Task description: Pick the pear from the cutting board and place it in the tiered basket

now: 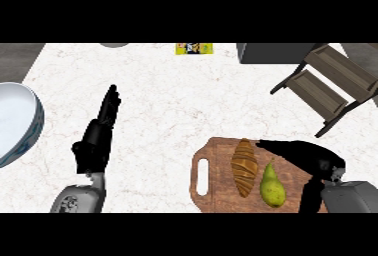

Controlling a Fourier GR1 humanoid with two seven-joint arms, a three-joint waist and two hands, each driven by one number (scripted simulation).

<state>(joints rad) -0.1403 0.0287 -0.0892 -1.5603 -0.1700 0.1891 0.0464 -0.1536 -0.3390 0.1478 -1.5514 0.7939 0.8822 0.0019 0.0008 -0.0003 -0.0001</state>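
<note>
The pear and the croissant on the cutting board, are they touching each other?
Apart. In the head view, a strip of bare board shows between the pear and the croissant along their whole length.

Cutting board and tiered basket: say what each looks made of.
The cutting board looks like wood: warm brown, with darker grain streaks and a cut-out handle slot. The tiered basket seems to have grey-brown, matte trays, perhaps wood or fabric, set in thin dark bars that look like metal; the view leaves it open.
</note>
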